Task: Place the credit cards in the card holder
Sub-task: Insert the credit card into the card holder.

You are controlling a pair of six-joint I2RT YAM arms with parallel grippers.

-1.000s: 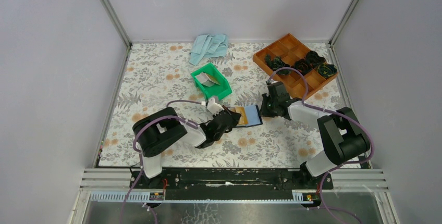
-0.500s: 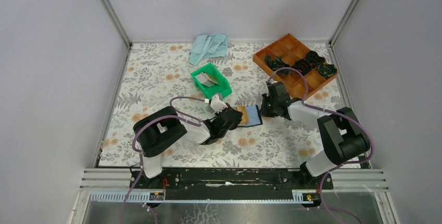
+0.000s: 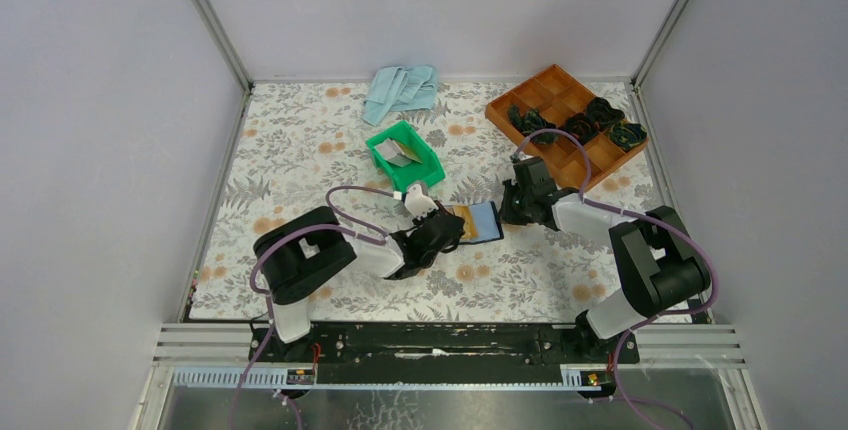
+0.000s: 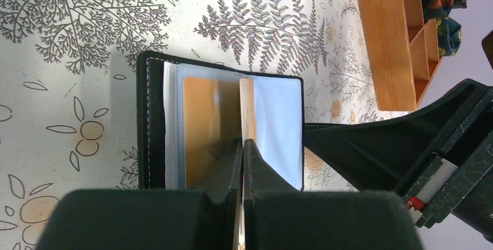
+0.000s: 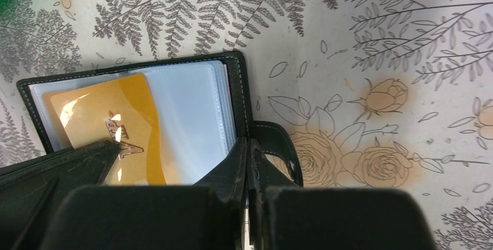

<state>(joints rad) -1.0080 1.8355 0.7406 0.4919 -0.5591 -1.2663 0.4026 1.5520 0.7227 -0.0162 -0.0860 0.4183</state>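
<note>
The black card holder point(image 3: 478, 222) lies open on the table, its clear sleeves facing up. My left gripper point(image 3: 447, 229) is shut on a gold credit card point(image 4: 247, 107), seen edge-on, with its far end among the sleeves. In the right wrist view this gold card point(image 5: 110, 128) lies slanted over the sleeves of the holder point(image 5: 229, 104). My right gripper point(image 5: 249, 142) is shut on the holder's right cover edge, next to the closure tab point(image 5: 279, 145). It stands at the holder's right in the top view point(image 3: 508, 206). Greyish cards point(image 3: 397, 154) lie in the green bin.
The green bin point(image 3: 430, 160) stands just behind the left gripper. A brown compartment tray point(image 3: 560, 90) with dark items is at the back right. A light blue cloth point(image 3: 400, 90) lies at the back. The enclosure walls ring the floral table.
My left gripper's fingertips have stayed in place, keeping the gold card in the open holder. The right gripper and the holder have stayed put.
</note>
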